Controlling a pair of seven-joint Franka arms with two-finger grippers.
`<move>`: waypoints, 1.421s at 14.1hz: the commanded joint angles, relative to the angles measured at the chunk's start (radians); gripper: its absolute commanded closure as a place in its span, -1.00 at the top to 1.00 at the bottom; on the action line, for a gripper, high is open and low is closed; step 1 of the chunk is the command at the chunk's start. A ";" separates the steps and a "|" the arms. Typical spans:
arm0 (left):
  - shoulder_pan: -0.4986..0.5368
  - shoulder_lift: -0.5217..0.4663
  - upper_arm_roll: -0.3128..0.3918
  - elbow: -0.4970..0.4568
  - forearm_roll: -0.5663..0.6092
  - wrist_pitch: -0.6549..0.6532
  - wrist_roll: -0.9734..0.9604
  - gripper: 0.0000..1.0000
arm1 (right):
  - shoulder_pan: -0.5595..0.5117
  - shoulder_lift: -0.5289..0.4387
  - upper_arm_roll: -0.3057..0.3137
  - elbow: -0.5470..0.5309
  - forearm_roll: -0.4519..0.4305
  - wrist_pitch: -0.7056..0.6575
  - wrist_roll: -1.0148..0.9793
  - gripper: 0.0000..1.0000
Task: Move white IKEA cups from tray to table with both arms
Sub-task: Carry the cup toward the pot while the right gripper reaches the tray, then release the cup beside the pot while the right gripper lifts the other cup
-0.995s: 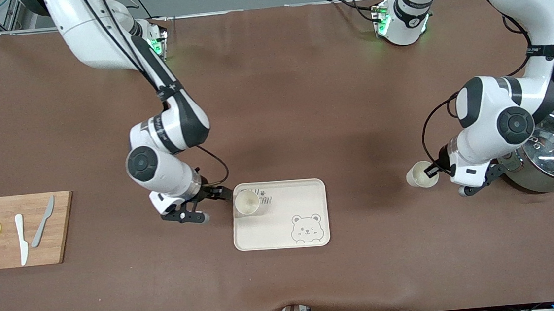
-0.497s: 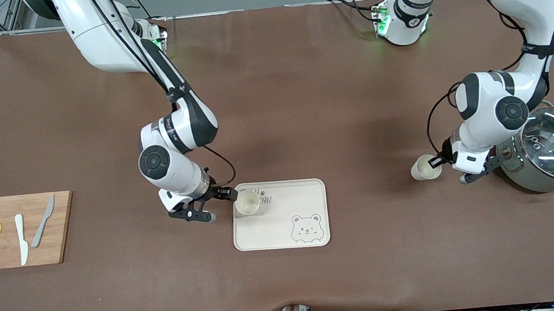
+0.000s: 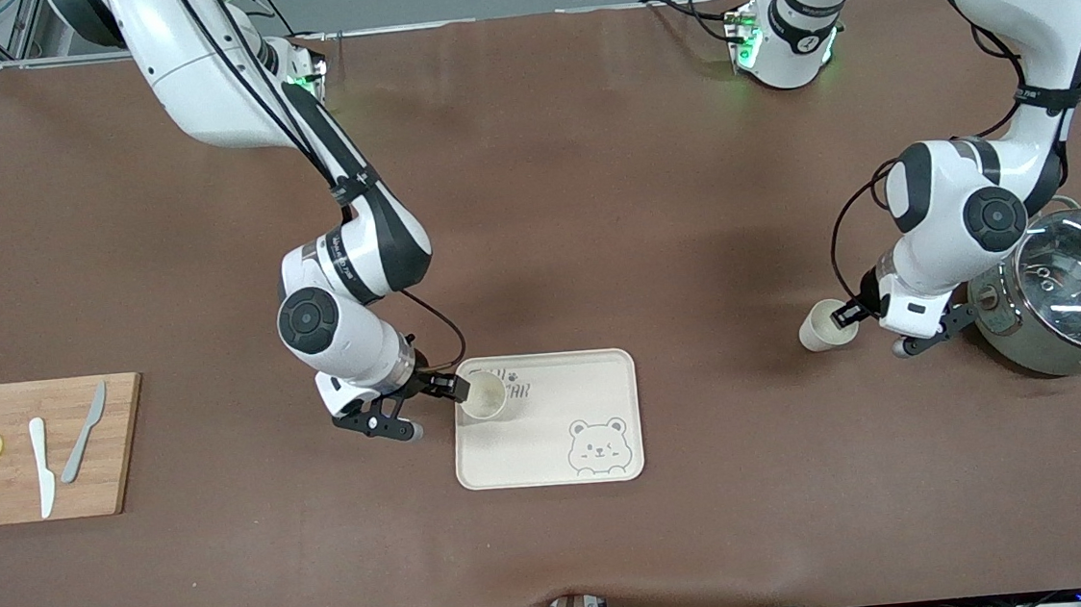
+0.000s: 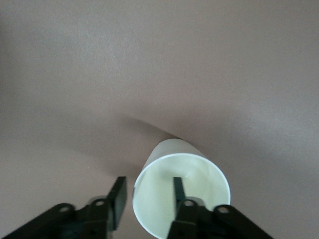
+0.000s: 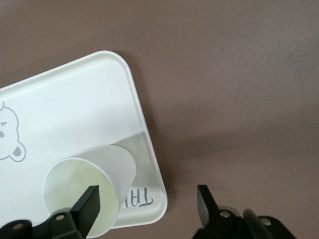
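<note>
Cream-white cups, probably light and slick: pinch the rim wall gently. Tray cup (image 3: 484, 397) sits at the tray's (image 3: 594, 376) 10 o'clock corner, right gripper (image 3: 435, 410) jaws apart straddling its wall. Other cup (image 3: 822, 325) stands on the tabletop (image 3: 590, 193), left gripper (image 3: 873, 332) jaws apart around its rim.

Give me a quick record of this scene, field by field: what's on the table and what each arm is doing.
Tray: holds one white cup
Other white cup: on the table, beside a lidded pot
Right gripper: open, one finger inside the tray cup's rim
Left gripper: fingers part-open astride the other cup's wall
Cutting board: lemon slices, two knives
</note>
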 commanded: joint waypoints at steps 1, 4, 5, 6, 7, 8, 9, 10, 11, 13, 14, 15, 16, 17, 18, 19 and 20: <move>0.001 -0.064 -0.007 0.000 0.017 -0.008 -0.007 1.00 | 0.024 0.029 -0.006 0.032 0.016 0.001 0.036 0.67; -0.001 -0.125 -0.027 0.073 0.015 -0.143 -0.004 1.00 | 0.053 0.066 -0.006 0.072 0.011 0.003 0.070 0.37; -0.001 -0.134 -0.029 0.111 0.017 -0.201 -0.002 1.00 | 0.053 0.066 -0.008 0.072 0.007 0.004 0.069 0.21; -0.002 -0.140 -0.032 0.151 0.017 -0.259 -0.002 1.00 | 0.053 0.066 -0.008 0.072 0.004 0.006 0.070 -0.10; -0.001 -0.140 -0.040 0.190 0.015 -0.310 -0.001 1.00 | 0.055 0.068 -0.008 0.072 0.005 0.006 0.070 -0.32; -0.002 -0.142 -0.043 0.226 0.015 -0.355 -0.001 1.00 | 0.055 0.069 -0.006 0.072 0.008 0.009 0.072 -0.48; -0.002 -0.142 -0.044 0.257 0.017 -0.393 -0.001 1.00 | 0.057 0.072 -0.008 0.072 0.010 0.018 0.072 -0.68; -0.004 -0.145 -0.046 0.289 0.015 -0.431 -0.001 1.00 | 0.057 0.072 -0.006 0.072 0.011 0.023 0.072 -1.00; -0.003 -0.150 -0.058 0.320 0.014 -0.471 -0.001 1.00 | 0.057 0.072 -0.006 0.073 0.011 0.021 0.072 -1.00; -0.002 -0.154 -0.064 0.381 0.014 -0.542 -0.001 1.00 | 0.049 0.071 -0.006 0.095 0.011 0.008 0.067 -1.00; -0.002 -0.154 -0.064 0.420 0.015 -0.580 -0.002 1.00 | 0.038 0.065 -0.006 0.119 0.017 -0.015 0.064 -1.00; -0.002 -0.154 -0.064 0.463 0.015 -0.622 -0.002 1.00 | 0.029 0.057 -0.008 0.139 0.017 -0.067 0.063 -1.00; -0.002 -0.154 -0.064 0.505 0.015 -0.658 -0.002 1.00 | 0.005 0.049 -0.008 0.170 0.016 -0.151 0.061 -1.00; -0.002 -0.154 -0.064 0.541 0.017 -0.691 -0.002 1.00 | -0.017 0.048 -0.008 0.207 0.014 -0.228 0.060 -1.00; -0.002 -0.156 -0.064 0.572 0.017 -0.711 -0.002 1.00 | -0.032 0.045 -0.009 0.224 0.007 -0.283 0.056 -1.00; -0.002 -0.156 -0.066 0.607 0.017 -0.732 0.014 1.00 | -0.046 0.034 -0.014 0.218 0.002 -0.308 0.058 -1.00; -0.002 -0.154 -0.066 0.627 0.020 -0.751 0.051 1.00 | -0.052 0.003 -0.024 0.193 -0.009 -0.328 0.056 -1.00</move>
